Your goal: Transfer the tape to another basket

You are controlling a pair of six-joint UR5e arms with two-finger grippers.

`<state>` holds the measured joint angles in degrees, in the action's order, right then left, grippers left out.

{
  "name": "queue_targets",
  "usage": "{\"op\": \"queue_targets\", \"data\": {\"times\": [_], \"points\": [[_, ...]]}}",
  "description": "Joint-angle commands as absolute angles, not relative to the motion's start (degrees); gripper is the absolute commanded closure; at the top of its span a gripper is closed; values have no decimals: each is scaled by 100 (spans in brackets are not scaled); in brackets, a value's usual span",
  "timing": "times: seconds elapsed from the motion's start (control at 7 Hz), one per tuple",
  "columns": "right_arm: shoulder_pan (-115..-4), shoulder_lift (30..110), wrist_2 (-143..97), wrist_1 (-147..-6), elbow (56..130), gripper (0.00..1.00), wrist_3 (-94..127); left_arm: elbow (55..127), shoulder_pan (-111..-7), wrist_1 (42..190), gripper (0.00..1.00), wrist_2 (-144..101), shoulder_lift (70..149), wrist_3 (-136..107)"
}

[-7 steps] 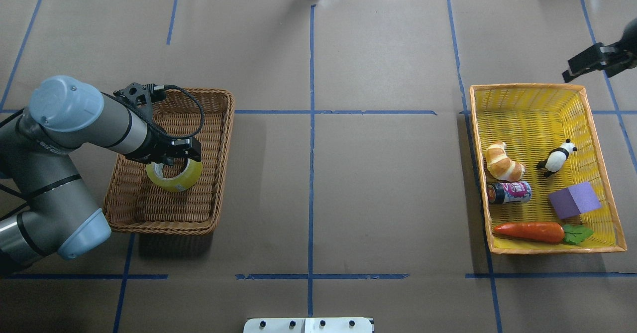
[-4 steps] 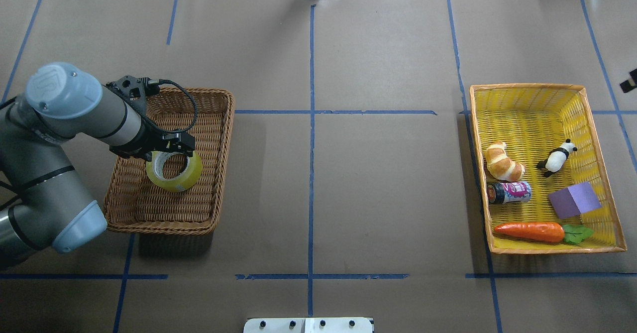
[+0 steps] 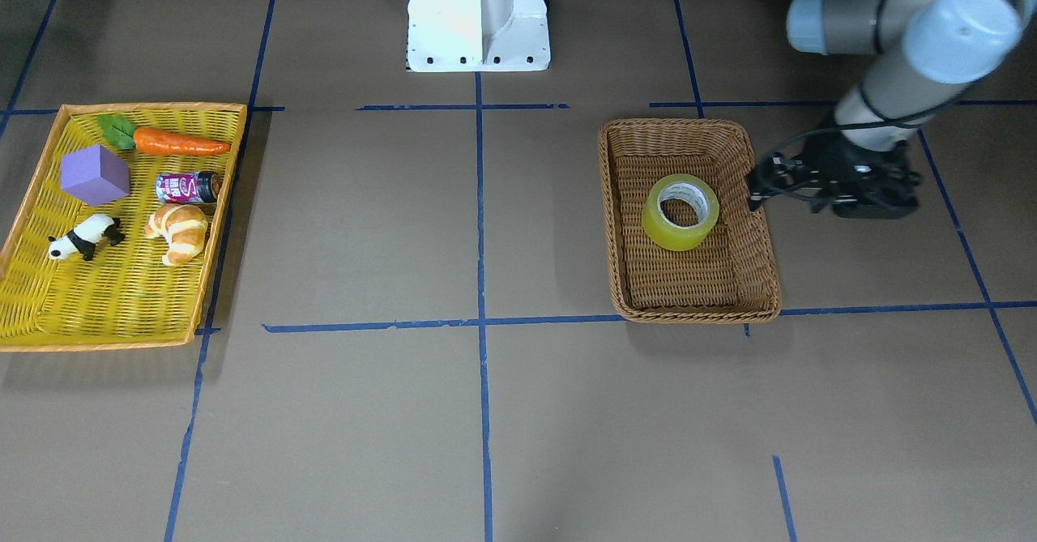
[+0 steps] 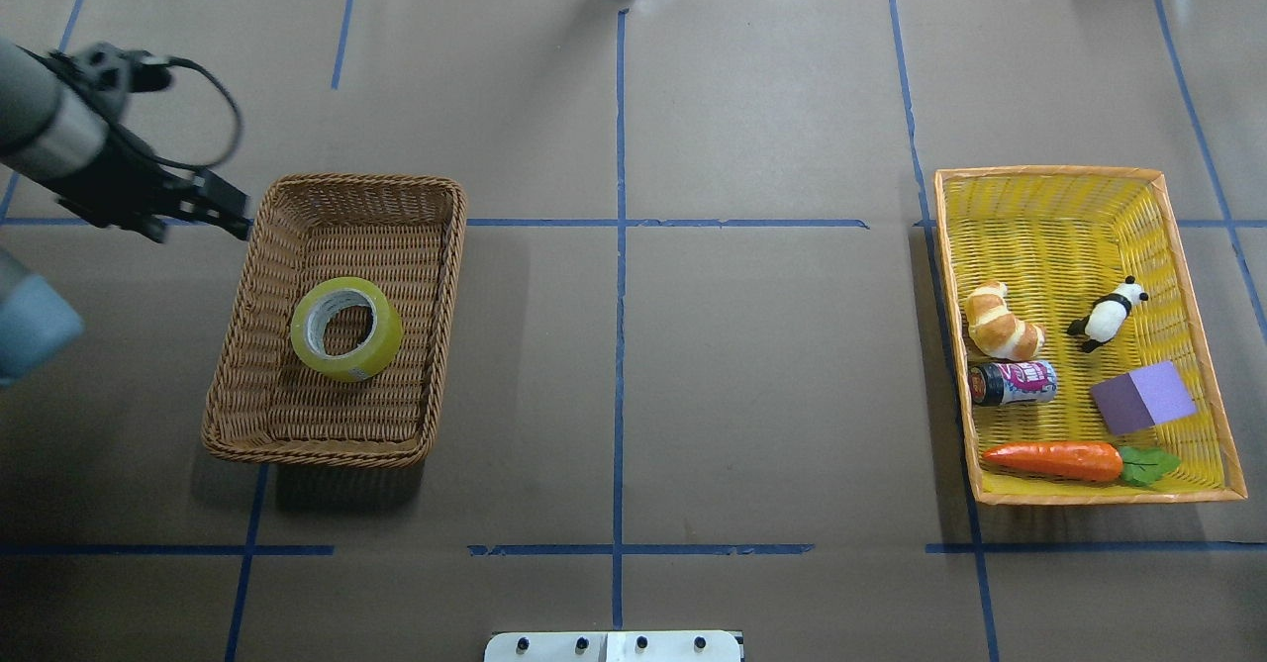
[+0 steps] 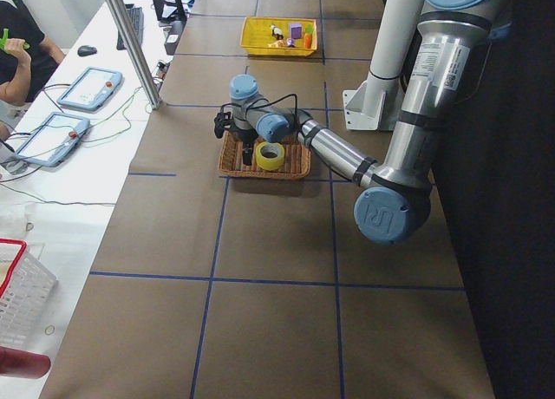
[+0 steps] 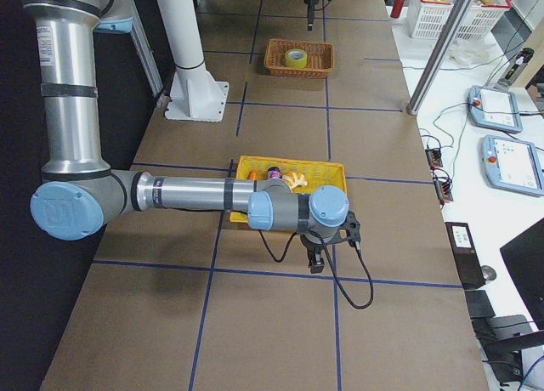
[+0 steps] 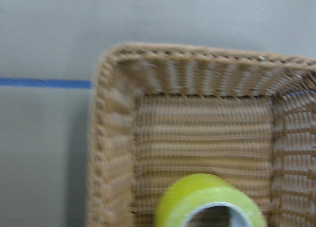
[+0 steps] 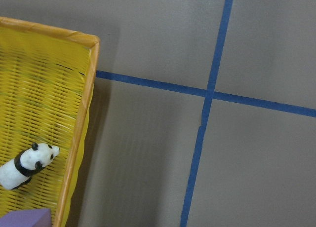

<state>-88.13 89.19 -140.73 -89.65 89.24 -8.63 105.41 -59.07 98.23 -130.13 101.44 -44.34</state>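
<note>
On the brown desk (image 4: 693, 395), the tape (image 4: 384, 340) lies in the basket (image 4: 445, 286); the left gripper (image 4: 243, 225) beside it looks spread.

A white "S" shows on the pink can (image 3: 188, 188); "UR" marks the left arm's blue joint cap (image 5: 390, 215).

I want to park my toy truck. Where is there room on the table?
The biggest bare patch is the brown table between the wicker basket and the yellow tray. The tray's end away from the robot, beyond the croissant and panda, is free too. Its other end is crowded with the can, purple block and carrot.
</note>
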Motion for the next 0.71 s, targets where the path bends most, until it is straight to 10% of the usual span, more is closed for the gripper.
{"op": "queue_targets", "data": {"times": [0.0,0.57], "points": [[-8894,8912,-14080,-8956,8886,0,-897,10303,-7132,9320,0,-13499,9800,-2603],[-8938,9009,-14089,-8974,8859,0,-835,8670,-8567,8903,0,-13465,9800,232]]}}
